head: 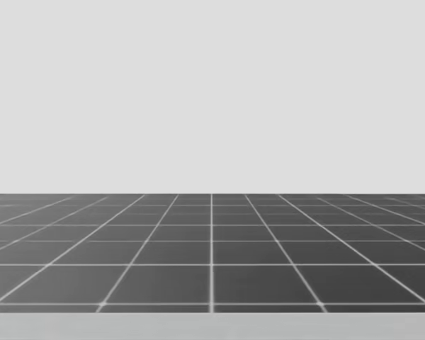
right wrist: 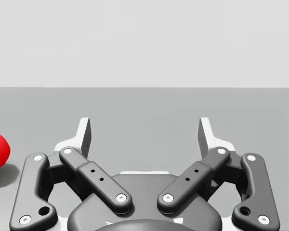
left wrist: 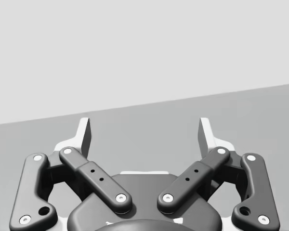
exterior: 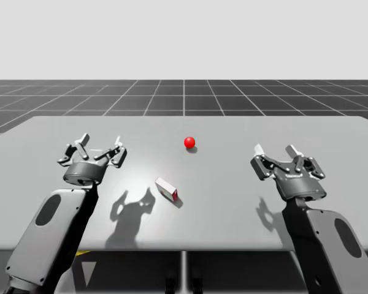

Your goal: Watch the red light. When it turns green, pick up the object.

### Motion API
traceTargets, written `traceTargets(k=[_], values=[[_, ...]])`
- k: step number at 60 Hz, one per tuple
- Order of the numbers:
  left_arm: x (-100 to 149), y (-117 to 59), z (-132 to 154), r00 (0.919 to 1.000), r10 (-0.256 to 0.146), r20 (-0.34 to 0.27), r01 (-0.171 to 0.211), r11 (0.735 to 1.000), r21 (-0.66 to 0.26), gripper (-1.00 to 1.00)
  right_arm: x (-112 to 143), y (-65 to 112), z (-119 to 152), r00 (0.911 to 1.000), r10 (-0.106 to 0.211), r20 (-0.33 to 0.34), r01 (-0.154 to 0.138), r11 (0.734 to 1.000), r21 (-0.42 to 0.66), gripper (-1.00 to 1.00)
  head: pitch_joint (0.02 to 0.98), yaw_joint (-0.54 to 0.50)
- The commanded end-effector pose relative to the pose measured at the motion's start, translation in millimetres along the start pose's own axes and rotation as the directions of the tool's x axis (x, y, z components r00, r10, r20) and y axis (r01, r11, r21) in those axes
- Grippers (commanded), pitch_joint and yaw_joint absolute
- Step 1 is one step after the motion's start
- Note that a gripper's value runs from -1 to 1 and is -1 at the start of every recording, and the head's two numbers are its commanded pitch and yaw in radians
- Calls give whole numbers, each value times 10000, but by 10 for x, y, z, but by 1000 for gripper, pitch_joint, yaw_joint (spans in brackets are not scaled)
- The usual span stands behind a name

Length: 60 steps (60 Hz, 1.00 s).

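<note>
On table [exterior: 245,208], box [exterior: 167,189] is seen at 7 o'clock from light [exterior: 189,143] (red: waiting judged apt). Left gripper [exterior: 99,147] and right gripper [exterior: 275,152] are held released at its 9 and 4 o'clock.

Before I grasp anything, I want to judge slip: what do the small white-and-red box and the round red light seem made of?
Small white-and-red box: likely matte cardboard, given flat faces and sharp edges. Round red light: smooth plastic or glass perhaps, evenly coloured; the render leaves it open.
</note>
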Motion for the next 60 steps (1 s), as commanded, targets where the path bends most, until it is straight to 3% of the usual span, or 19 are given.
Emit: traceTargets(k=[1, 7, 12, 16, 41, 51, 60], values=[[-121, 7, -54, 9989, -402, -232, 403, 9992, 58, -1000, -107, -41, 5, 9999, 142, -57, -144, 9992, -380, -1000, 76, -3], [-124, 4, -56, 9988, -452, -176, 454, 9989, 97, -1000, -68, -41, 8, 9996, -242, -130, 245, 9994, 252, -1000, 86, 2], [-122, 3, -53, 9988, -469, -156, 471, 9988, 107, -1000, -72, -70, -5, 9985, -314, -444, 328, 9990, 313, -1000, 119, 4], [-122, 1, -52, 9987, -486, -160, 488, 9988, 107, -1000, -76, -77, -17, 9987, -105, -490, 117, 9997, 228, -1000, 161, 4], [-131, 0, -54, 9973, -722, -131, 722, 9974, 32, -1000, -62, -71, -16, 9982, 25, -596, -11, 9997, 228, -1000, 514, 2], [-127, 0, -51, 9970, -763, -120, 763, 9971, -3, -1000, -63, -69, -15, 9980, 65, -625, -50, 9997, 243, -1000, 601, -24], [-124, -1, -47, 9970, -769, -90, 769, 9970, -19, -1000, -63, -63, -10, 9979, 66, -638, -50, 9997, 249, -1000, 624, -37]])
